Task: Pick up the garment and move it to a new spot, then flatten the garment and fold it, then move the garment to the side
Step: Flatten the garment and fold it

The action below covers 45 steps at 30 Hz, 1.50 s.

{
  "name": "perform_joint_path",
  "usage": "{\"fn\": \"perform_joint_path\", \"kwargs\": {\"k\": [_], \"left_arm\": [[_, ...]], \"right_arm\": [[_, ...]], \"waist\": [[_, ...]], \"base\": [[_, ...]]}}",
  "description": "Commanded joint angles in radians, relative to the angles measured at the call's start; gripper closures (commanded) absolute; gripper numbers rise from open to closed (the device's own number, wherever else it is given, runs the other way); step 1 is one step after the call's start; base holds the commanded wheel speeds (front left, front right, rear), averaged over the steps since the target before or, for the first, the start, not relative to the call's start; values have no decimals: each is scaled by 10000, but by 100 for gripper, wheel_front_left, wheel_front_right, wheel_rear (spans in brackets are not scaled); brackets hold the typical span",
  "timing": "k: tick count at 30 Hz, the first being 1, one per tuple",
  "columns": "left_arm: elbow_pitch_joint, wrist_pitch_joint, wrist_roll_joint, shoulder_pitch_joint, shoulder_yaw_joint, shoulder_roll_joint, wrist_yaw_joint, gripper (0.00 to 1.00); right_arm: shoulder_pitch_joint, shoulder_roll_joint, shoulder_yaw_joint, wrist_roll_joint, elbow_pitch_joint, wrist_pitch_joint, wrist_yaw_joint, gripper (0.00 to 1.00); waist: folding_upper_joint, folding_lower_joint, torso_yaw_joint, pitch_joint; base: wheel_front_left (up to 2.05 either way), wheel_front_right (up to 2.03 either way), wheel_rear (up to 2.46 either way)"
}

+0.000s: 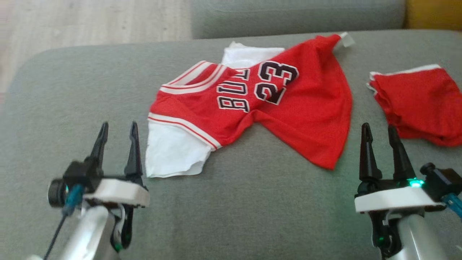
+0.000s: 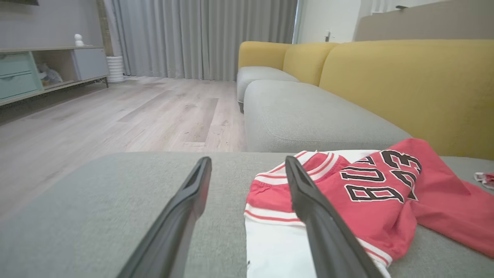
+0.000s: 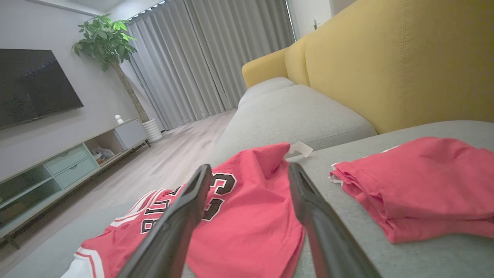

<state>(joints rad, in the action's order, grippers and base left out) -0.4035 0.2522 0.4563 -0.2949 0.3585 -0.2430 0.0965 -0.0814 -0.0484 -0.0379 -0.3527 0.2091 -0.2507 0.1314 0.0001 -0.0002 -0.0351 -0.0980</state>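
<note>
Evidently nothing's done yet: the jersey [image 1: 274,104] lies rumpled at twelve o'clock. At seven o'clock the left gripper [image 1: 119,125] and at five the right gripper [image 1: 379,126] stand parted, empty.

The red jersey [image 1: 296,108] shows black letters "BUL" and number "23".

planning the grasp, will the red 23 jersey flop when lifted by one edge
Probably floppy: the jersey lies creased and bunched on the cushion. Likely light, since the fabric looks thin. One pinch would probably leave most hanging.
</note>
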Motion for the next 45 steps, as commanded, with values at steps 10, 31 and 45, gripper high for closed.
{"fn": "perform_joint_path", "kwargs": {"k": [10, 31, 45], "left_arm": [[809, 94, -355, 785, -752, 413, -67, 0], [-2403, -1816, -264, -529, -77, 320, -626, 0], [-2743, -1701, 311, -568, -220, 452, -968, 100]], "right_arm": [[33, -18, -288, 194, -167, -111, -7, 0], [-434, -18, -348, 272, -150, -111, -7, 0], [-488, -18, -115, 346, 172, -111, -7, 0]], "waist": [[-1, 2, -523, 189], [-1, 2, 252, -970], [-1, 2, 279, -647]], "base": [[0, 0, 0], [0, 0, 0], [0, 0, 0]]}}
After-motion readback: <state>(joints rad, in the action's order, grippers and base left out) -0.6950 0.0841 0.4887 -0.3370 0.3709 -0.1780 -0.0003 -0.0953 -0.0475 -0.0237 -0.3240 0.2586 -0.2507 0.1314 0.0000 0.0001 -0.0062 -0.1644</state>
